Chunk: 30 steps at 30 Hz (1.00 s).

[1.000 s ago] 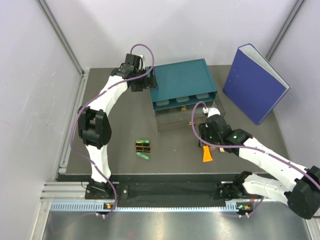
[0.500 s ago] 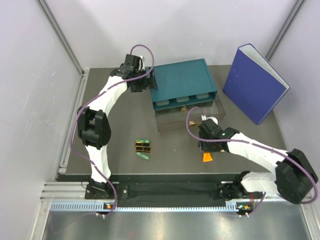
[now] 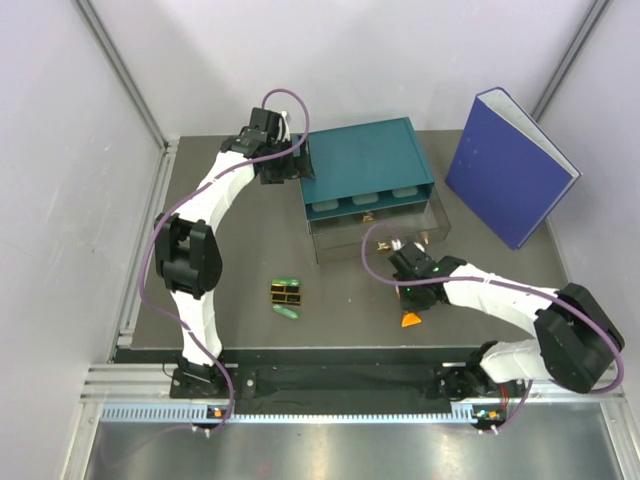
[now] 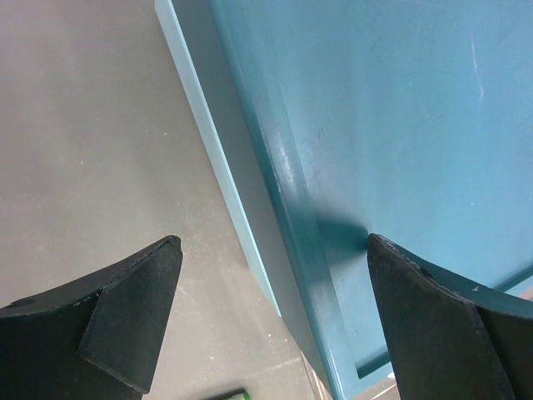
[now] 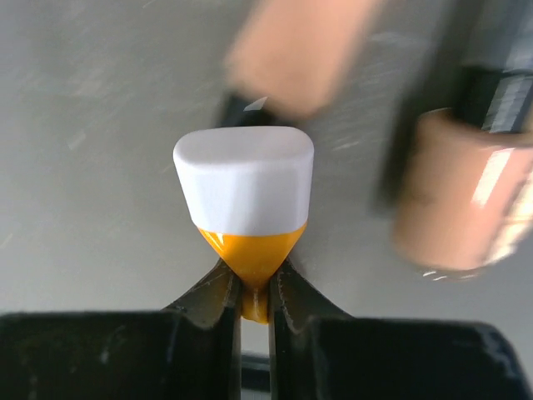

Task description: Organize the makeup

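My right gripper is shut on the middle of the orange tube, whose white cap points up toward the camera. In the top view the right gripper holds the tube low over the table, in front of the teal drawer box. Two tan sticks lie blurred just beyond the tube. Black-and-gold cases and green capsules lie at centre left. My left gripper is open, its fingers either side of the box's left edge.
The box's clear lower drawer stands pulled out toward the arms, with small items inside. A big blue binder stands upright at the back right. Grey walls close in the table on the left, back and right.
My right wrist has come down and turned, carrying the orange tube a little nearer the table's front edge. The left arm has not moved.
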Each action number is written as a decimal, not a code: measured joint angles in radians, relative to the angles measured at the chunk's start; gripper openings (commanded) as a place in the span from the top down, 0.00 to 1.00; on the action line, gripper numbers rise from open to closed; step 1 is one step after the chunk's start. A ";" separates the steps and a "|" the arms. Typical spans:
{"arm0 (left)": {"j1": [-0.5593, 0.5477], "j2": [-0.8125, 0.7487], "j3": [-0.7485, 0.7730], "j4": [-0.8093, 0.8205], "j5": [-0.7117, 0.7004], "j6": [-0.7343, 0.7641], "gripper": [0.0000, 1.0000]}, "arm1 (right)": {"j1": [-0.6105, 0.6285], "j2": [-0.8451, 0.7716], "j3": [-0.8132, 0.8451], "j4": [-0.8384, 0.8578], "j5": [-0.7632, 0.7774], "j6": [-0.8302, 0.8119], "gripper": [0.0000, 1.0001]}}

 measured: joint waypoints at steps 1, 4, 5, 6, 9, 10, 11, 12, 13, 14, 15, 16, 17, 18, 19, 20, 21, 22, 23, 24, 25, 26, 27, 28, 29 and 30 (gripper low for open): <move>0.000 0.000 0.003 -0.005 0.000 0.002 0.03 | 0.014 -0.006 0.002 -0.003 -0.022 -0.006 1.00; 0.000 0.000 0.004 -0.011 0.002 0.004 0.03 | 0.057 -0.030 0.033 -0.032 -0.082 -0.042 1.00; 0.000 0.000 0.004 -0.011 0.003 0.004 0.03 | 0.069 -0.039 0.054 -0.048 -0.102 -0.057 1.00; 0.000 0.000 0.004 -0.012 0.003 0.004 0.03 | 0.078 -0.050 0.077 -0.060 -0.120 -0.074 1.00; 0.000 0.001 0.005 -0.012 0.008 0.005 0.03 | 0.090 -0.090 0.163 -0.094 -0.175 -0.124 1.00; 0.000 0.001 0.005 -0.012 0.010 0.005 0.03 | 0.091 -0.102 0.189 -0.101 -0.190 -0.139 1.00; 0.000 0.003 0.006 -0.013 0.012 0.005 0.03 | 0.091 -0.117 0.228 -0.115 -0.212 -0.159 1.00; 0.000 0.005 0.007 -0.012 0.016 0.005 0.03 | 0.092 -0.129 0.259 -0.119 -0.226 -0.177 1.00; 0.000 0.009 0.011 -0.012 0.021 0.006 0.03 | 0.092 -0.139 0.294 -0.124 -0.239 -0.196 1.00; 0.000 0.013 0.015 -0.011 0.026 0.006 0.03 | 0.093 -0.146 0.330 -0.126 -0.246 -0.210 1.00; 0.000 0.016 0.018 -0.010 0.029 0.006 0.03 | 0.093 -0.149 0.362 -0.124 -0.250 -0.225 1.00; 0.000 0.016 0.018 -0.010 0.031 0.006 0.03 | 0.093 -0.150 0.394 -0.120 -0.249 -0.239 1.00; 0.000 0.016 0.018 -0.010 0.033 0.007 0.03 | 0.093 -0.150 0.419 -0.112 -0.247 -0.249 1.00; 0.000 0.016 0.019 -0.010 0.034 0.008 0.03 | 0.093 -0.149 0.440 -0.096 -0.241 -0.259 1.00; 0.000 0.017 0.019 -0.010 0.036 0.008 0.03 | 0.093 -0.145 0.458 -0.084 -0.235 -0.265 1.00; 0.000 0.018 0.020 -0.010 0.037 0.008 0.03 | 0.093 -0.137 0.480 -0.075 -0.226 -0.272 1.00; 0.000 0.020 0.021 -0.010 0.040 0.007 0.03 | 0.093 -0.122 0.500 -0.063 -0.216 -0.279 1.00; 0.000 0.022 0.022 -0.010 0.042 0.008 0.03 | 0.094 -0.101 0.524 -0.048 -0.201 -0.287 0.98; 0.000 0.023 0.024 -0.009 0.044 0.008 0.03 | 0.095 -0.075 0.549 -0.034 -0.180 -0.295 0.98; 0.000 0.025 0.026 -0.010 0.045 0.008 0.03 | 0.095 -0.044 0.573 -0.022 -0.156 -0.305 0.97; 0.000 0.027 0.028 -0.010 0.047 0.008 0.03 | 0.095 -0.015 0.595 -0.014 -0.135 -0.312 0.97; 0.000 0.029 0.031 -0.011 0.048 0.010 0.03 | 0.095 0.019 0.620 -0.008 -0.107 -0.321 0.97; 0.000 0.031 0.034 -0.011 0.048 0.011 0.03 | 0.095 0.056 0.642 0.001 -0.079 -0.333 0.97; 0.000 0.031 0.036 -0.011 0.048 0.011 0.03 | 0.095 0.087 0.660 0.008 -0.058 -0.344 0.96; 0.000 0.033 0.037 -0.011 0.048 0.012 0.03 | 0.095 0.115 0.673 0.013 -0.038 -0.354 0.95; 0.000 0.033 0.038 -0.011 0.048 0.012 0.03 | 0.095 0.152 0.692 0.024 -0.011 -0.370 0.92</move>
